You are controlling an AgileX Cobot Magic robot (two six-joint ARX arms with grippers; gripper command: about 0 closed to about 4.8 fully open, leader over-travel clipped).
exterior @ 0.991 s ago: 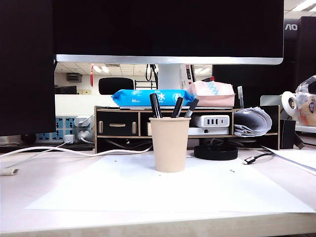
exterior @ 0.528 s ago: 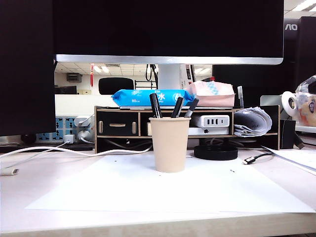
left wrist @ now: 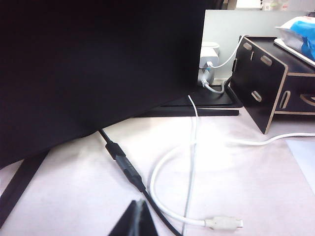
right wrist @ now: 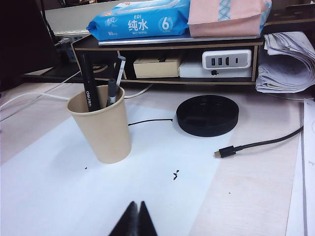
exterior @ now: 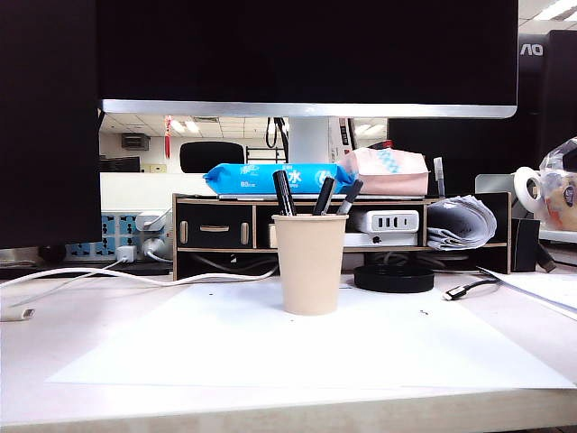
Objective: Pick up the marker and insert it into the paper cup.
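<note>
Cup: paper cup (exterior: 310, 263) stands upright on the white sheet (exterior: 180, 347), pretty much dead center of the desk in the exterior view, in front of the black desk organizer (exterior: 216, 225).
Marker: the marker (right wrist: 90, 83) is already in the cup, leaning against the rim with the white "deli" print showing on the barrel. In the exterior view it's the leftmost black stick (exterior: 284, 193) poking above the rim.
Other pens: two more dark pens (exterior: 324, 196) share the cup, tilted toward the other side.
Left gripper: left gripper (left wrist: 139, 220) sits low over bare desk near the white cable (left wrist: 167, 206) and the black cable (left wrist: 123, 162), beside the big dark monitor (left wrist: 88, 69), well away from the cup. Fingers pressed together, nothing between them.
Right gripper: right gripper (right wrist: 138, 219) hangs above the white sheet, near the cup but clearly apart from it. Tips meet in a closed point, holding nothing.
Background stuff: blue wipes pack (right wrist: 140, 19) on top of the organizer, black round disc (right wrist: 207, 114) just behind the sheet.
</note>
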